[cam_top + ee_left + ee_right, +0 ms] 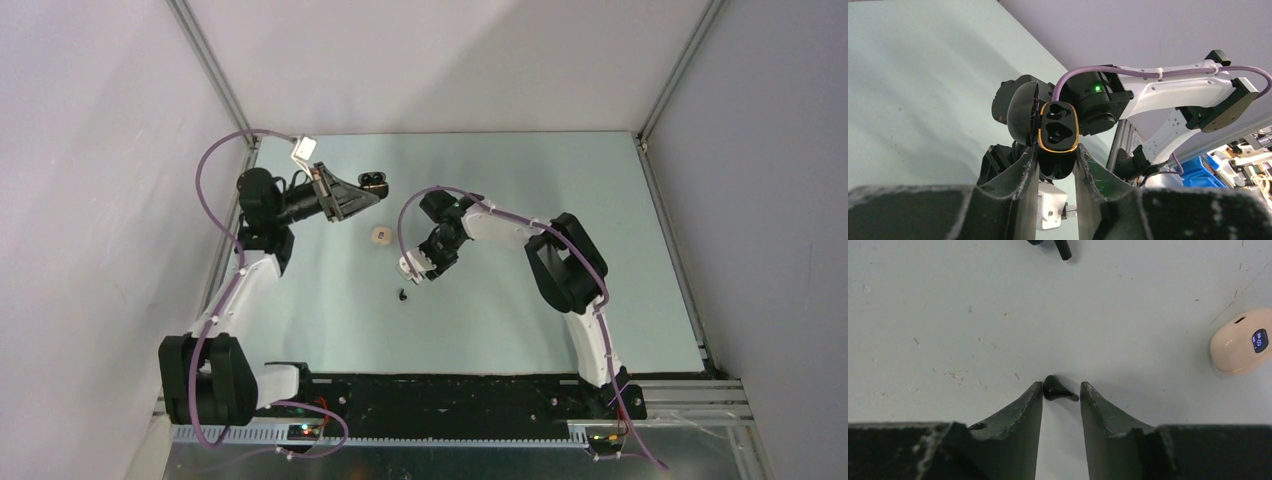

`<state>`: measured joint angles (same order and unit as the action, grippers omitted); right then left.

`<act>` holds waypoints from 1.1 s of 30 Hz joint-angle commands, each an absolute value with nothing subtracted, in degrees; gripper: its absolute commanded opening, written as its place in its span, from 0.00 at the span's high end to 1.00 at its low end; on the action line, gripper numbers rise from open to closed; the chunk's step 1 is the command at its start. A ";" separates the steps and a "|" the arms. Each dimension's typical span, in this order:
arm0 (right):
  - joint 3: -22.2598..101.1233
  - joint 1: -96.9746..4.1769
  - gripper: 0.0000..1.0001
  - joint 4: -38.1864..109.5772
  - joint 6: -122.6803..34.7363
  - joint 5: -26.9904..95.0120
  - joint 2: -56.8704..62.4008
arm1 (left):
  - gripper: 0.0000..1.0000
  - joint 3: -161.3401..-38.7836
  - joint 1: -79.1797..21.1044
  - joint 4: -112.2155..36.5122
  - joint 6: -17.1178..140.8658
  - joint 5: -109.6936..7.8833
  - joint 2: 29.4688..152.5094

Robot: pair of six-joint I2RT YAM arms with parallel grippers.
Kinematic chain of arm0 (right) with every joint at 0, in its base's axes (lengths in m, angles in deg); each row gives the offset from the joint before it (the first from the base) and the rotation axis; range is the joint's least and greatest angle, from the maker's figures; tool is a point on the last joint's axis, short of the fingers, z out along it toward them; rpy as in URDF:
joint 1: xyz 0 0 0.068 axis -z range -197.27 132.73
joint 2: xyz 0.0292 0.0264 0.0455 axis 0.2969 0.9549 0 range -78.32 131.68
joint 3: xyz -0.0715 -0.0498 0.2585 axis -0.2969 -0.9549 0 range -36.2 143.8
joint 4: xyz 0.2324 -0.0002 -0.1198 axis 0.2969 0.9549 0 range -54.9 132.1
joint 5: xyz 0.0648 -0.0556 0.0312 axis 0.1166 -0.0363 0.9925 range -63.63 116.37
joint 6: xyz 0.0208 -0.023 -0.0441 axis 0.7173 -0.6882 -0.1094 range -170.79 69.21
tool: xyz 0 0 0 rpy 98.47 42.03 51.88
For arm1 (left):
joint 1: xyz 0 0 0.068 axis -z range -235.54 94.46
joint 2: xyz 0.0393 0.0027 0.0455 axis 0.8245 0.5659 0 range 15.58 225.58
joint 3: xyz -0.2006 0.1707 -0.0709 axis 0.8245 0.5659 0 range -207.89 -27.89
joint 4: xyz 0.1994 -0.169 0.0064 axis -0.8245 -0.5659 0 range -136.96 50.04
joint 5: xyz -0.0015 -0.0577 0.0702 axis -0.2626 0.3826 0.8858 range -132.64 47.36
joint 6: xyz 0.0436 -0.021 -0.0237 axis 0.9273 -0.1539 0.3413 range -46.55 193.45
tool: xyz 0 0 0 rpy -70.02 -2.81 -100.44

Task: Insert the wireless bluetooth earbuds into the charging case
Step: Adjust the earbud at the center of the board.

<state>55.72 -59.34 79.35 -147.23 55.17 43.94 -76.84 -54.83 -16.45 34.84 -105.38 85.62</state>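
Gripping a black charging case [1058, 131] by its lower body, the left gripper [1057, 150] has a finger pressed to each side of it. The case is held off the table [948, 315], on the far side of the cream case [1238, 342] from the arm bases. The lid [1022, 112] is swung open to the left in the wrist view. Both moulded sockets inside the gold-rimmed opening are bare. The cream case lies closed and flat on the table, with a small blue display lit on its shell. To the right of the cream case in the top view, and a little nearer the bases, the right gripper [1060, 390] points down at the table. Its fingers are drawn in close on either side of a black earbud [1058, 390]. The bud fills nearly the whole gap between them, but whether they truly pinch it cannot be told. A second black earbud [1063, 247] lies loose on the table, nearer the bases than the cream case and apart from it.
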 commanded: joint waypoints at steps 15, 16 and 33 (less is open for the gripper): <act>68.11 -57.64 0.85 94.24 -132.49 61.82 47.74 | 1.00 -77.20 -55.36 -14.16 34.17 -106.19 84.44; 68.51 -57.10 0.86 96.05 -129.69 63.17 47.68 | 1.00 -77.29 -55.36 -14.17 34.17 -106.19 84.81; 39.30 -40.98 0.86 74.82 -67.87 72.77 33.90 | 1.00 -81.07 -55.36 -14.15 34.52 -105.99 90.28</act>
<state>41.20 -40.34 81.40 -77.77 74.25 37.91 -77.63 -54.94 -16.47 34.43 -105.76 89.56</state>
